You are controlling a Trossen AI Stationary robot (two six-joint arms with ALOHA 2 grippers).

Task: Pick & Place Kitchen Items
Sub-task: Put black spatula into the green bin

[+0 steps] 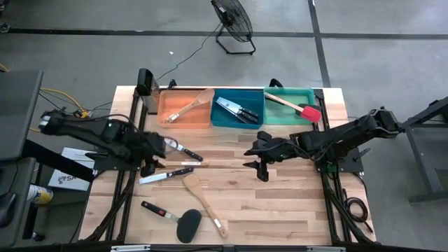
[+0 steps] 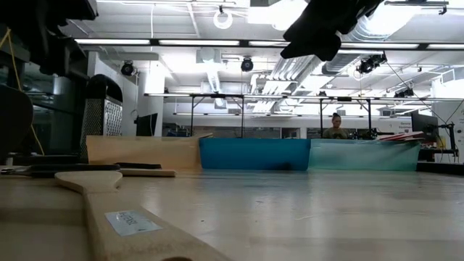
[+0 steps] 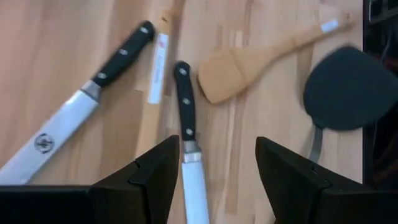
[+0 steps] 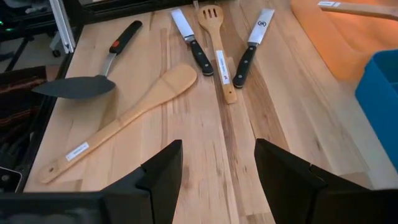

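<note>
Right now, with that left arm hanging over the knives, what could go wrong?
The left fingers are part open, high above one knife, but a second knife and a slotted wooden spoon lie close beside it; closing down there might nudge or catch those. A thin, flat knife could also slip from the grip.

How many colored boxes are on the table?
3, side by side along the table's far edge: the orange bin toward the left arm's side, the blue bin in the middle, and the green bin toward the right arm's side. None looks hidden.
</note>
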